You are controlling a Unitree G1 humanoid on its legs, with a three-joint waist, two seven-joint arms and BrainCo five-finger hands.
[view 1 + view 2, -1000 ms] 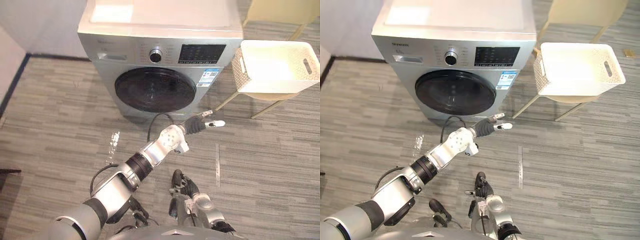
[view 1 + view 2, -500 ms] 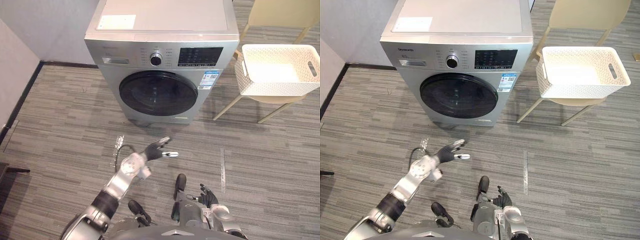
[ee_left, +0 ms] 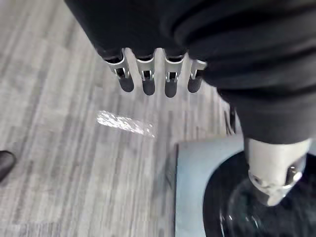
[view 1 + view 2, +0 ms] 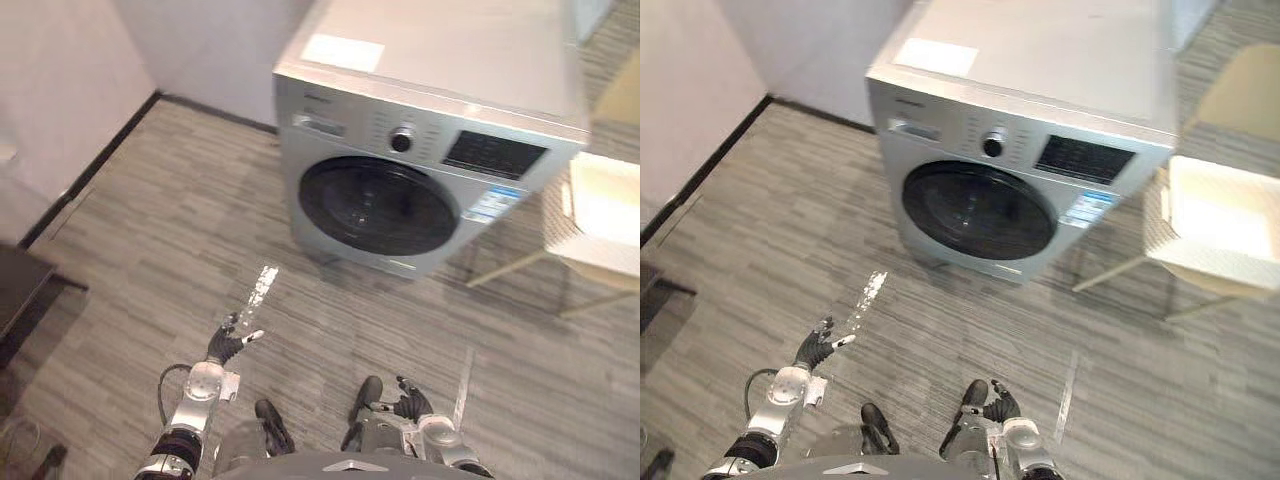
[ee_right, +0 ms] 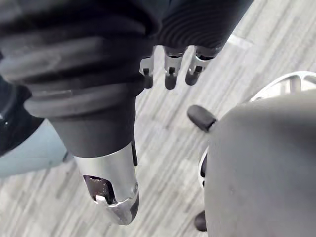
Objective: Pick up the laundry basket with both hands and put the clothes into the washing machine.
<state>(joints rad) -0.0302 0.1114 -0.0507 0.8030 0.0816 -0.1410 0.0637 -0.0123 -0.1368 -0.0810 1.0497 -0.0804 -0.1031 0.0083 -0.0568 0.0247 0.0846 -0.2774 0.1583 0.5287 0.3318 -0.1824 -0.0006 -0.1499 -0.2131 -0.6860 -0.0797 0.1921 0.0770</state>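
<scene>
The silver washing machine (image 4: 430,120) stands ahead with its round dark door (image 4: 376,206) shut. To its right, a white perforated laundry basket (image 4: 1228,226) rests on a chair seat; I cannot make out what is inside it. My left hand (image 4: 228,345) hovers low over the floor, well short of the washer, with its fingers (image 3: 148,81) straight and holding nothing. My right hand (image 4: 408,404) hangs near the bottom middle, fingers (image 5: 170,69) relaxed and empty. Both hands are far from the basket.
The basket sits on a cream chair (image 4: 1244,92) with thin pale legs (image 4: 505,270). A pale wall with black skirting (image 4: 95,165) runs along the left. A dark low piece of furniture (image 4: 22,295) juts in at the left edge. Grey striped floor lies between me and the washer.
The camera has swung left, so the washer and basket sit further right. My left arm has drawn back from in front of the washer door and dropped low near my body.
</scene>
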